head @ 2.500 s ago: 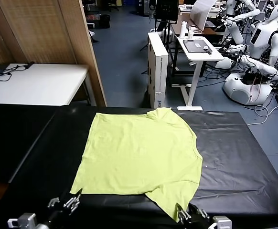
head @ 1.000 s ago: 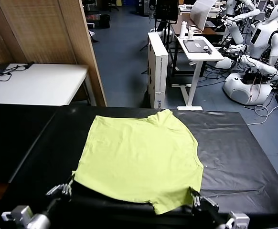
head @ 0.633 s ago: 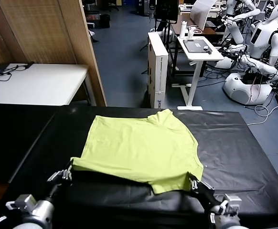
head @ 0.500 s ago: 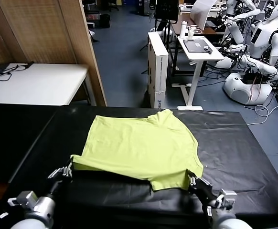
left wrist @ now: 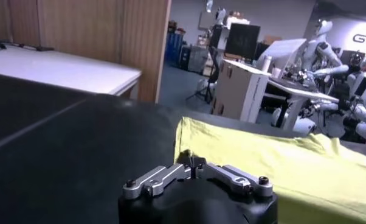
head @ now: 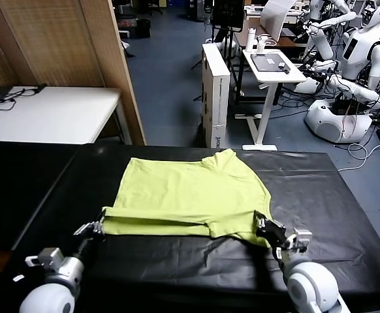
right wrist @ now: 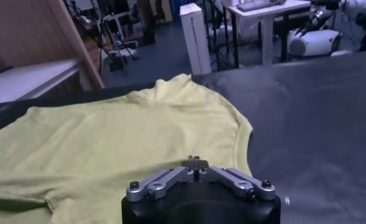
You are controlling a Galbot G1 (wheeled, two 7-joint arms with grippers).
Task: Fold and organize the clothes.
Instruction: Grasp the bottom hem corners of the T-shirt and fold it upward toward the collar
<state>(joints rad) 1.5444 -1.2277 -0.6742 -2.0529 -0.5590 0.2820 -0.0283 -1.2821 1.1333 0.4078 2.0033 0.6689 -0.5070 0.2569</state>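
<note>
1. In the head view you have 1 garment, the lime T-shirt [head: 190,195], soft matte cotton, lying in the middle of the frame on the black table cover [head: 333,195], which is slightly glossy and creased. Its near side is lifted and doubled over the body, making a straight fold line across the lower middle of the frame.
2. You have 2 grippers there. The left gripper [head: 97,228], lower left, is pinched closed on the shirt's near-left corner; the right gripper [head: 266,228], lower right, is pinched closed on the near-right corner. Bare black cover lies open to the left, right and below the shirt; its far edge sits just short of the cover's far edge, upper centre.
3. In the left wrist view you see the left gripper [left wrist: 195,163] at bottom centre, metal fingers drawn together on the fabric edge, with the T-shirt [left wrist: 280,164] spreading to the right and smooth black cover [left wrist: 67,140] filling the left.
4. In the right wrist view the right gripper [right wrist: 196,162] at bottom centre is clamped closed on the cloth. The T-shirt [right wrist: 122,146] fills the left and centre, its ribbed collar curving at centre right; bare black cover [right wrist: 317,109] fills the right.
</note>
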